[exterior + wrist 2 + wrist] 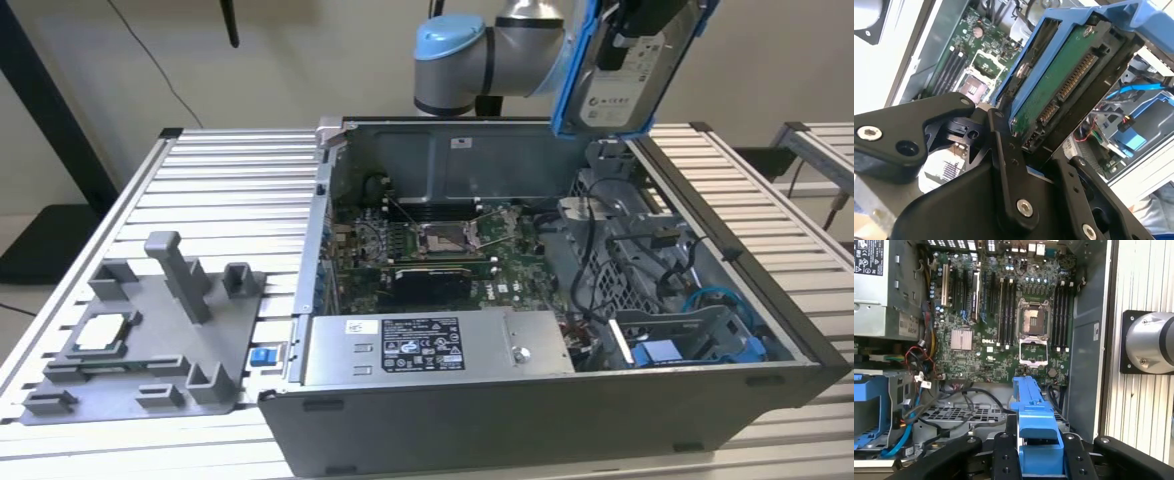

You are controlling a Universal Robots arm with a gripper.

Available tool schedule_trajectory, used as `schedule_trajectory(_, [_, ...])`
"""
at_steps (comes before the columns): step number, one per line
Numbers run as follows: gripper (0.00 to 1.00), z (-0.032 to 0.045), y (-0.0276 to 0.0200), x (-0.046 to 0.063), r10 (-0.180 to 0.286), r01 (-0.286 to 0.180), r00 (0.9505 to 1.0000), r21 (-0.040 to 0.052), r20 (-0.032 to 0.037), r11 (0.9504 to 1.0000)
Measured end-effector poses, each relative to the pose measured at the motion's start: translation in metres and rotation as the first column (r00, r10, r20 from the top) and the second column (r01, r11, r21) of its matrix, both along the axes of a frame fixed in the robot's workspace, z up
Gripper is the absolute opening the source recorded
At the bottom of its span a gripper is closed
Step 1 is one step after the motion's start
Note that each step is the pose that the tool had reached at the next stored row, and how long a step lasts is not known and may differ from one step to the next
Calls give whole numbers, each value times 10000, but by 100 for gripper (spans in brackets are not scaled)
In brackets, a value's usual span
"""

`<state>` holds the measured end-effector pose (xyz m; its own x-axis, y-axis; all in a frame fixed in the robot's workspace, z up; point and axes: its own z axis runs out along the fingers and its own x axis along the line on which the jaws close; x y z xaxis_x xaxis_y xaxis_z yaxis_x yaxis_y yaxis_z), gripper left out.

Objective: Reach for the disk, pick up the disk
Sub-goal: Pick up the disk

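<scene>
Black fingers point(1004, 165) of my pincer point(1040, 452) are clenched on the disk point(1054, 95), its blue carrier frame point(1036, 427) squeezed between them. In the exterior view the disk point(627, 65) hangs upright, lifted above the back right corner of the open computer case point(534, 420), with the motherboard point(1004, 315) well below it.

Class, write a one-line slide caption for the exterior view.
Gripper holds the disk raised above the open computer case.
</scene>
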<state>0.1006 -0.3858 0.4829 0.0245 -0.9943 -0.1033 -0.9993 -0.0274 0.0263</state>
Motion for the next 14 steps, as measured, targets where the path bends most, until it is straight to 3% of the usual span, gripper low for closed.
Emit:
schedule_trajectory(9, [0, 0, -281, 0, 0, 0, 10000, 0, 0, 10000])
schedule_trajectory(14, [0, 0, -383, 0, 0, 0, 10000, -5, 0, 10000])
